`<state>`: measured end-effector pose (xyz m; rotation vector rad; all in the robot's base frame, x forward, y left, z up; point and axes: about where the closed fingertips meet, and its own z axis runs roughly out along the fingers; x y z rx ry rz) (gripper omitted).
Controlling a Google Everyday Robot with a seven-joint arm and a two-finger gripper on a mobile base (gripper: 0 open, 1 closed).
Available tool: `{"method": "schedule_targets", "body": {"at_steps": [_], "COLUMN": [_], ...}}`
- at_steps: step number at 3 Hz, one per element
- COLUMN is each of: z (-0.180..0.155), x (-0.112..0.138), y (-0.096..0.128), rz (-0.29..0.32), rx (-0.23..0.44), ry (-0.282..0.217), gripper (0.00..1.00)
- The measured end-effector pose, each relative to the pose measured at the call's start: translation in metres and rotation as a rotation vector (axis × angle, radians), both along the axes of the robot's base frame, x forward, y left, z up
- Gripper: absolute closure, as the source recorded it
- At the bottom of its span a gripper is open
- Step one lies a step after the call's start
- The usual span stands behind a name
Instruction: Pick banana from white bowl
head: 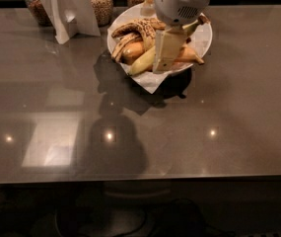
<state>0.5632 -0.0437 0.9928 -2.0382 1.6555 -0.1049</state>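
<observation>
The cream, paddle-shaped end effector [163,65] hangs below its round white wrist housing [179,1], low over the middle of the round, shallow white bowl [206,39]; it is about three-quarters open and closing, but we cannot tell whether it has hold of anything; just behind it in the bowl lies the long, pale yellow-green banana [142,63], its long axis running from lower left, near the front rim, up to the right, its middle hidden; brown-spotted curved bananas [136,28] lie beside it; the white paper lining [150,81] spills onto the glossy grey table [130,142]; grain-filled glass jars [100,4] stand behind.
</observation>
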Motion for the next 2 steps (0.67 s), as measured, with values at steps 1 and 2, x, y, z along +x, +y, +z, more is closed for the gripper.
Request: {"method": "schedule_targets", "body": {"at_steps": [1,2], "z": [-0.013,-0.022], "x": [0.018,0.036], "y": [-0.001,-0.004], "rz": [-0.01,-0.026], "rx": [-0.013,-0.012], "ry": [-0.033,-0.062], "gripper": [0.4,0.37]}}
